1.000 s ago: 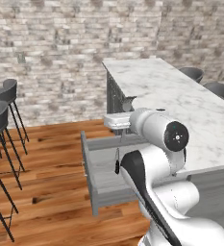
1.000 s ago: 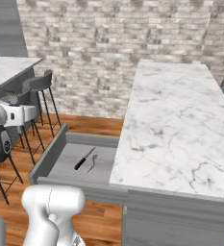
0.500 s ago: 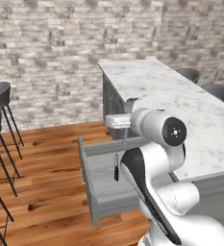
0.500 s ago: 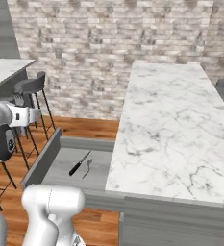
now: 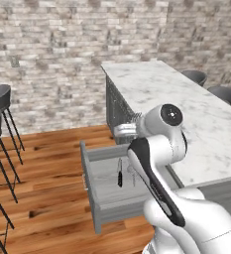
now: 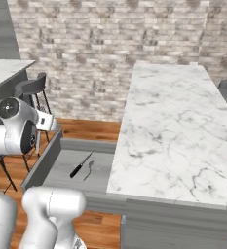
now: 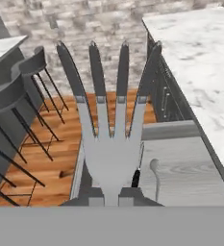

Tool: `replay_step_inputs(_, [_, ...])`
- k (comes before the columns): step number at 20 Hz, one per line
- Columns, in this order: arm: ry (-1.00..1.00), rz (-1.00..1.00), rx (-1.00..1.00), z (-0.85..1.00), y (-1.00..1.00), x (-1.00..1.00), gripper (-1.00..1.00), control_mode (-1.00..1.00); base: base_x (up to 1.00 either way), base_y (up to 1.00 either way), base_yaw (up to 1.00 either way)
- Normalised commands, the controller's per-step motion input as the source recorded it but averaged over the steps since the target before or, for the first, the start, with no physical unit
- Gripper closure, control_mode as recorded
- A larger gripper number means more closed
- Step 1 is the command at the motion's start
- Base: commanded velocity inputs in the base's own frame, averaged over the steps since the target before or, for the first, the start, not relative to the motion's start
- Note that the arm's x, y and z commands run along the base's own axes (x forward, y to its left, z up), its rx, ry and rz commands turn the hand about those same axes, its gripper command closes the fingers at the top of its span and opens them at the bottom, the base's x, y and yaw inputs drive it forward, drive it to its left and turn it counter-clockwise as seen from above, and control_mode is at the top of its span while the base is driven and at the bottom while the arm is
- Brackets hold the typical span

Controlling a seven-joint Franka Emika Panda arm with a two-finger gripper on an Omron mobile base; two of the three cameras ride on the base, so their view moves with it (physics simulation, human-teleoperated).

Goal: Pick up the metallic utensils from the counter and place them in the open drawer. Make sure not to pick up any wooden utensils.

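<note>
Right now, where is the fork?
The fork fills the centre of the hand view, clamped in the gripper, tines pointing away, over the open drawer holding the knife and spoon.

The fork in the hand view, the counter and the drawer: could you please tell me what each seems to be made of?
The fork: looks like metal, smooth silver-grey with a dull sheen along its tines. The counter: apparently white marble, polished, with grey veins. The drawer: grey with a visible wood grain; painted wood or laminate, the look leaves it open.

White arm (image 5: 186,218) of rounded, glossy segments; a black band (image 5: 151,181) runs along one link, and dark round caps (image 5: 170,114) mark the joints.
</note>
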Motion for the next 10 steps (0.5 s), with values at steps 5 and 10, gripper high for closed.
replay_step_inputs(5, [0.54, 0.0, 0.0, -1.0, -0.36, 0.76, 1.0, -1.0, 0.0, 0.0, 0.0])
replay_step_inputs(10, [0.33, -0.06, 0.0, -1.0, -0.1, 0.72, 1.0, -1.0, 0.0, 0.0, 0.0])
